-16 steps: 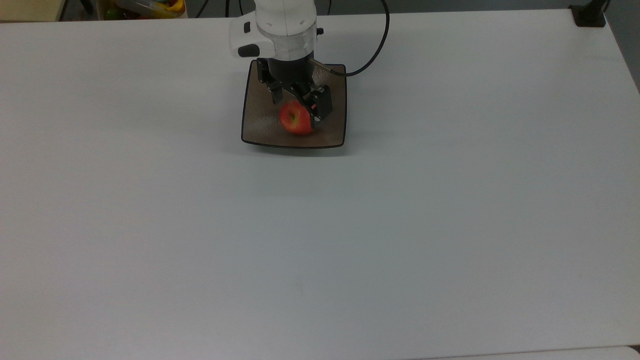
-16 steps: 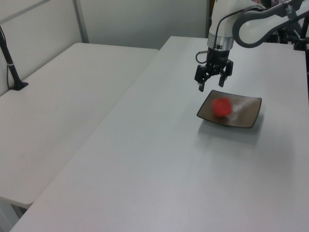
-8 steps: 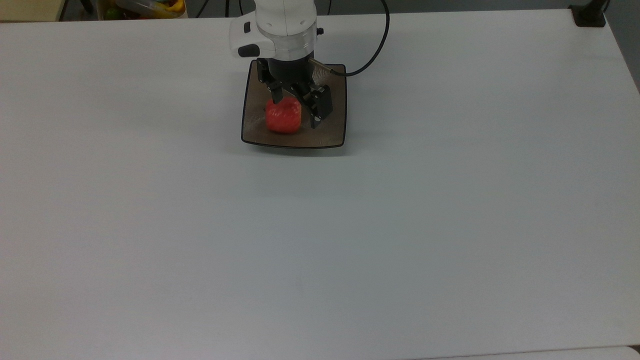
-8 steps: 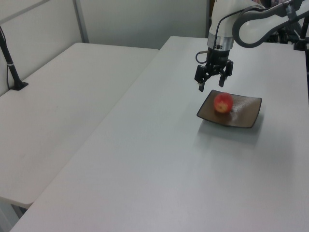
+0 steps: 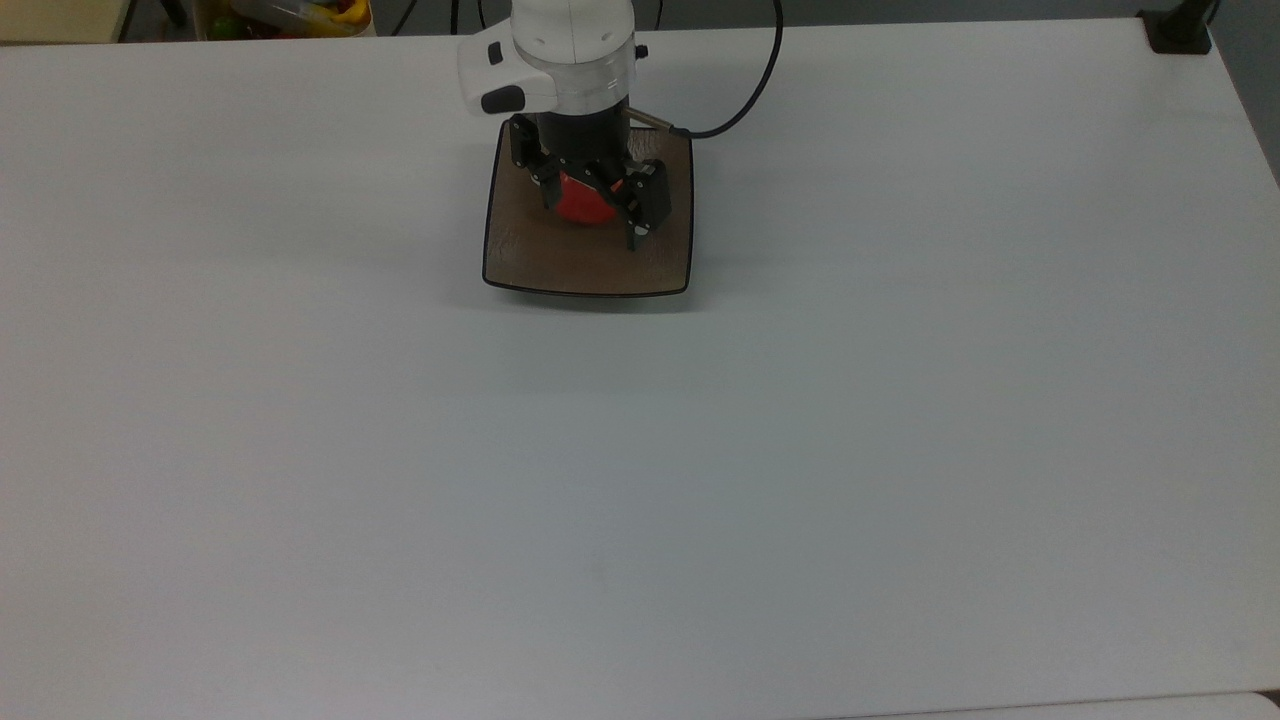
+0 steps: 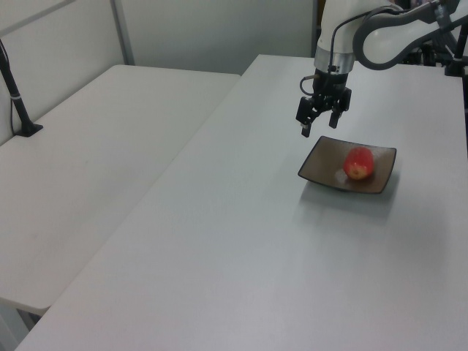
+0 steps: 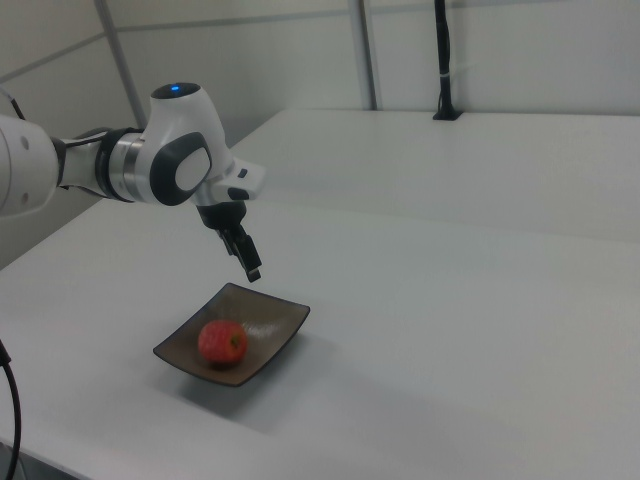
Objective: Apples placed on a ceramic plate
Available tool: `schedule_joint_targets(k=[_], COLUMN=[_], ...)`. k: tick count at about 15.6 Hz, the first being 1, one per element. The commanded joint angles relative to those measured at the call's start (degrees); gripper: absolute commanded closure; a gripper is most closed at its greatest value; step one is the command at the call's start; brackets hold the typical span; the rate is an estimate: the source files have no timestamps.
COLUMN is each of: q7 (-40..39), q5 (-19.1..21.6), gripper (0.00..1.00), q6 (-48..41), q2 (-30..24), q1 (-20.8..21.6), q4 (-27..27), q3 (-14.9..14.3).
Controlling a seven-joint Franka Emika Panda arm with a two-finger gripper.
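The apple (image 6: 358, 162) sits on the plate (image 6: 381, 180), lying on its side, with the gripper (image 6: 320, 123) hanging open and empty above it. Looks firm, smooth and round, so I'd guess it rolls easily on that glossy surface. If regrabbing, pinch across its widest part.

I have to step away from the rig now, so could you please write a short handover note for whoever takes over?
Gripper: open, holding nothing, hanging in the air above the ceramic plate.
Apple: lying on the plate, apart from the gripper's fingers.
Plate: flat on the white table.
Done: the apple is on the plate.
Left: probably only to lift the arm clear; check that the apple has come to rest.
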Motion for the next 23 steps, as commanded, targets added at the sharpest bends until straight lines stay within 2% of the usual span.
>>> schedule_joint_targets(k=[1,5,9,14,19,23], q7=[-15.70,-25.74,-30.32,-29.98,-29.89,-30.07], q5=[-0.27,-0.54,-0.63,-1.07,-0.98,-1.24], gripper=[0.00,0.00,0.00,0.00,0.00,0.00], q6=[-4.72,-9.55,-13.95,-14.75,-15.45,-17.03], q2=[-2.75,-3.98,-4.60,-6.18,-8.12,-8.20], q1=[0.56,0.47,0.03,0.21,3.81,3.81], q4=[-0.47,-0.12,1.99,2.87,2.70,2.78], q3=[0.45,0.45,0.36,-1.13,-6.75,-6.85])
